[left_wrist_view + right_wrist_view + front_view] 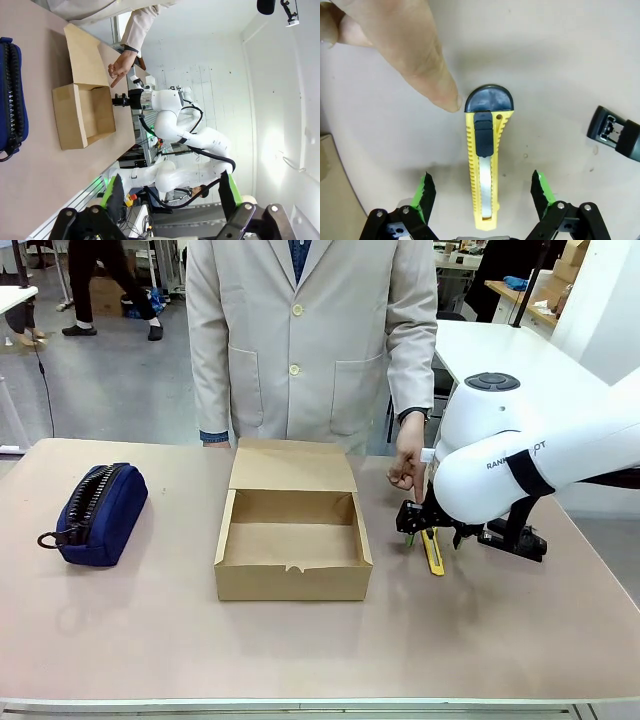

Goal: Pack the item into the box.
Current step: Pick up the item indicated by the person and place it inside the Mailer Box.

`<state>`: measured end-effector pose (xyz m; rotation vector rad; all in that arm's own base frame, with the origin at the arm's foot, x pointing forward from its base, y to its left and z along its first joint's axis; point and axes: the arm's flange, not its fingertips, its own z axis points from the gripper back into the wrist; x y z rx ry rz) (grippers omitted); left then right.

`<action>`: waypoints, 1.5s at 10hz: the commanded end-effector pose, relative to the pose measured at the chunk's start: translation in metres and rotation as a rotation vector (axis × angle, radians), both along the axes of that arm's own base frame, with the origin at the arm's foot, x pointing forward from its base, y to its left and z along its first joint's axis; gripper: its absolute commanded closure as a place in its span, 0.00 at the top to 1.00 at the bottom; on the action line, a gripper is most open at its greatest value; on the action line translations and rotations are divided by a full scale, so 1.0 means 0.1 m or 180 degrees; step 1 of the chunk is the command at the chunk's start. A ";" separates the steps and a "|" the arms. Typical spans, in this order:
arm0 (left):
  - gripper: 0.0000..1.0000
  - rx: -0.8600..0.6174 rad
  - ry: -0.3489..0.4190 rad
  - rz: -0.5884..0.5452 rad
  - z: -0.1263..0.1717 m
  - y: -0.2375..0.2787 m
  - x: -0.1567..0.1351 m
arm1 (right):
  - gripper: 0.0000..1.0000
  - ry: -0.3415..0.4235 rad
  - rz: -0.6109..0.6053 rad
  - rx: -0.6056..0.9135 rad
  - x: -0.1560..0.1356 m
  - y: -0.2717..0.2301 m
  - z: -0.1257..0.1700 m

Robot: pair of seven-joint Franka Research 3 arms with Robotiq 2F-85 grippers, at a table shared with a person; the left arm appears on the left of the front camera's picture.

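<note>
Both gape: left pincer empty, right pincer astride the knife; right arm shows "RAN…OT".

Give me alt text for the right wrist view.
A slim yellow utility knife lies on the beige table between the open green-padded fingers of the right gripper. A person's fingertip points at its black end cap; a black stapler sits at the picture's right edge.
</note>
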<state>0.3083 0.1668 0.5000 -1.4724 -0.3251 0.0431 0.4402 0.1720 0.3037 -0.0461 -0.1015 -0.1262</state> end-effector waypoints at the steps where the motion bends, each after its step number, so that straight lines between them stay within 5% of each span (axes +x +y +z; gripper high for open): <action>1: 1.00 -0.0010 -0.0069 -0.0041 0.00 0.01 -0.02 | 1.00 0.0031 0.0060 0.0004 0.06 -0.01 -0.03; 3: 1.00 -0.0010 -0.0069 -0.0041 0.00 0.01 -0.02 | 1.00 -0.0004 0.0063 0.0028 0.05 -0.04 -0.02; 4: 1.00 -0.0010 -0.0069 -0.0041 0.00 0.01 -0.02 | 0.41 0.0069 0.0051 0.0052 0.06 -0.05 -0.03; 5: 1.00 -0.0010 -0.0069 -0.0041 0.00 0.01 -0.02 | 0.41 0.0070 0.0040 0.0032 0.06 -0.06 -0.03; 6: 1.00 -0.0010 -0.0069 -0.0041 0.00 0.01 -0.02 | 0.00 0.0078 0.0039 0.0029 0.06 -0.06 -0.03; 7: 1.00 -0.0010 -0.0069 -0.0041 0.00 0.01 -0.02 | 0.36 0.0094 0.0049 0.0035 0.06 -0.06 -0.04; 8: 1.00 -0.0010 -0.0069 -0.0041 0.00 0.01 -0.02 | 0.00 0.0114 0.0022 0.0029 0.06 -0.06 -0.04; 15: 1.00 -0.0010 -0.0069 -0.0041 0.00 0.01 -0.02 | 0.00 0.0209 -0.0025 -0.0034 0.04 -0.05 -0.03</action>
